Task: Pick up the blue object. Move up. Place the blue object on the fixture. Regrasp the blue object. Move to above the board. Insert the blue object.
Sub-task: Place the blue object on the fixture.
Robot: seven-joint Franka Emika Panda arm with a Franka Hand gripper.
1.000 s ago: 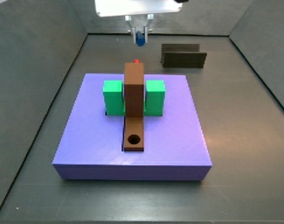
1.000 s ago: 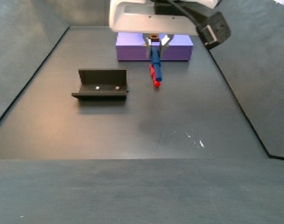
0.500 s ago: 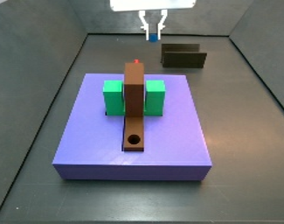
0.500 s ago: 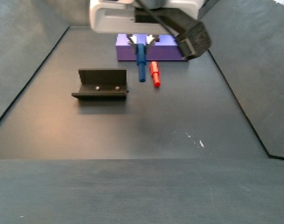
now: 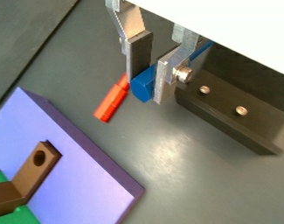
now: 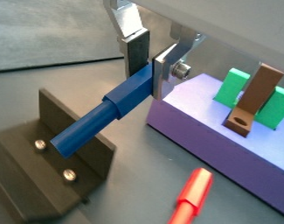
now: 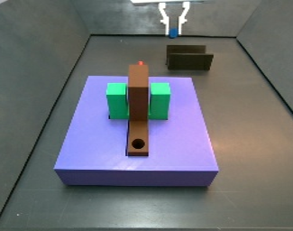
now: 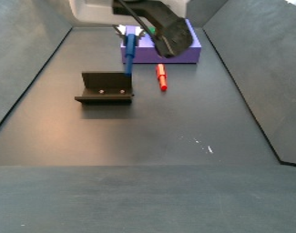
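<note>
Above the boxy fixture, end effector clamping smooth blue object.

light: even, soft, seemingly from overhead | shadows: faint | glare: white blowout at top edge around gripper | focus: sharp, low resolution | distortion: none evident at edges
</note>
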